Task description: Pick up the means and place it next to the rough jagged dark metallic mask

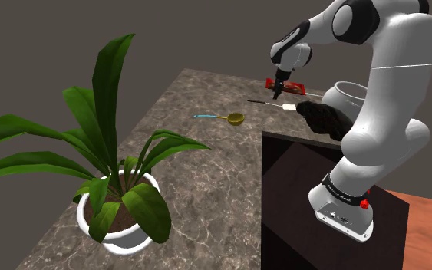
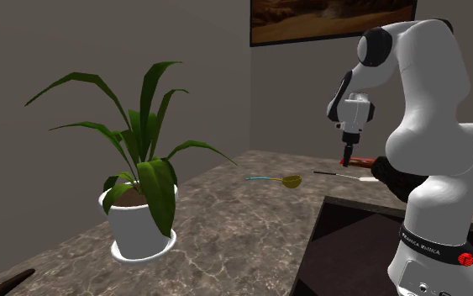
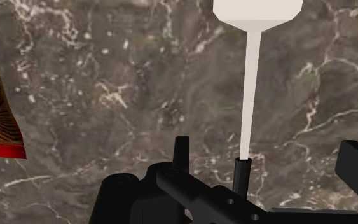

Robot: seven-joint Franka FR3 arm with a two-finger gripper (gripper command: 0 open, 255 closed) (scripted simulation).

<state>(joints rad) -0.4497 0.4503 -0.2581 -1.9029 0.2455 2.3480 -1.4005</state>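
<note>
The white arm (image 1: 390,84) arches high and folds down over the marble counter's (image 1: 206,176) far end, its gripper (image 1: 280,93) pointing downward just above the spatula (image 1: 272,102), which lies flat beside the dark mask (image 1: 323,119) (spread or closed, I cannot tell).

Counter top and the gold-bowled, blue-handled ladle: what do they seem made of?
The dark brown counter top looks like polished marble: pale branching veins. The gold-bowled, blue-handled ladle looks like glossy brassy metal; its handle's material is unclear.

Brown white-veined counter (image 3: 139,95), white black-handled spatula (image 3: 250,83)
</note>
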